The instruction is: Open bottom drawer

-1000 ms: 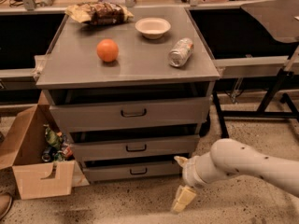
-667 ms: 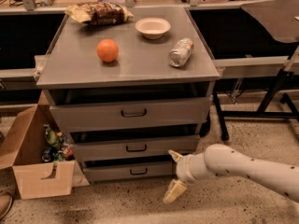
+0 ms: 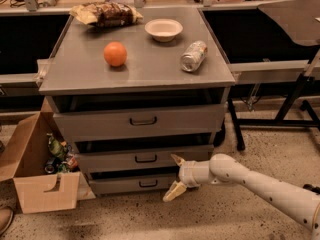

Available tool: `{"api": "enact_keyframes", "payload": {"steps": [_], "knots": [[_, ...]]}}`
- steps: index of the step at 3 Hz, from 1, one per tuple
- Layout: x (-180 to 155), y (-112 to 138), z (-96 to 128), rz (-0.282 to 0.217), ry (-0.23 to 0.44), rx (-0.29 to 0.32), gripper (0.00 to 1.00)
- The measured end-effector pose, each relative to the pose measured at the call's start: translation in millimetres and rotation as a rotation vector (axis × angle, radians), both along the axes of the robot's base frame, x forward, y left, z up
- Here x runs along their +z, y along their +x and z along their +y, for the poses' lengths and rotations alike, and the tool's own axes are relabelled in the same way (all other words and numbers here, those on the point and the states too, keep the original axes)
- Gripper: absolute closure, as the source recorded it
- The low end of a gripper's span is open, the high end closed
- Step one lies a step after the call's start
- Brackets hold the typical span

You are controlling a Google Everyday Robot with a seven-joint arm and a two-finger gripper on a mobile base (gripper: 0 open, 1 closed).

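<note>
The bottom drawer (image 3: 132,183) is the lowest, narrowest grey front of the grey cabinet (image 3: 140,119), with a small dark pull handle (image 3: 148,183). It sits nearly flush, with a dark gap above it. My gripper (image 3: 173,176) is on a white arm coming in from the lower right. It hangs just right of the handle, in front of the drawer's right part. Its two cream fingers (image 3: 171,191) are spread apart, one up and one down, with nothing between them.
On the cabinet top are an orange (image 3: 115,53), a white bowl (image 3: 163,29), a lying can (image 3: 193,56) and a snack bag (image 3: 106,13). An open cardboard box (image 3: 37,171) with trash stands at the left. Black table legs (image 3: 280,109) stand at the right.
My gripper has moved left and down, from the cabinet's lower right corner to just right of the bottom drawer's handle. The drawers have not moved.
</note>
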State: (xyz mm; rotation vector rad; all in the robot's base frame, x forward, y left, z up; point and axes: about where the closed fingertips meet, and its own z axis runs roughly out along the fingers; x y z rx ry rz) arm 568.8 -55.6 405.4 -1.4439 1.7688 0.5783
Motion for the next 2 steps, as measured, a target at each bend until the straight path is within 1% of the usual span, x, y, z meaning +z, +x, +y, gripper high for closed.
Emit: {"api": "enact_keyframes", "payload": {"steps": [1,2], "knots": [[0,0,0,-0.001,0.0,0.001,0.0],[-16,-8,-3,-0.019,0.023,0.012,0.0]]}}
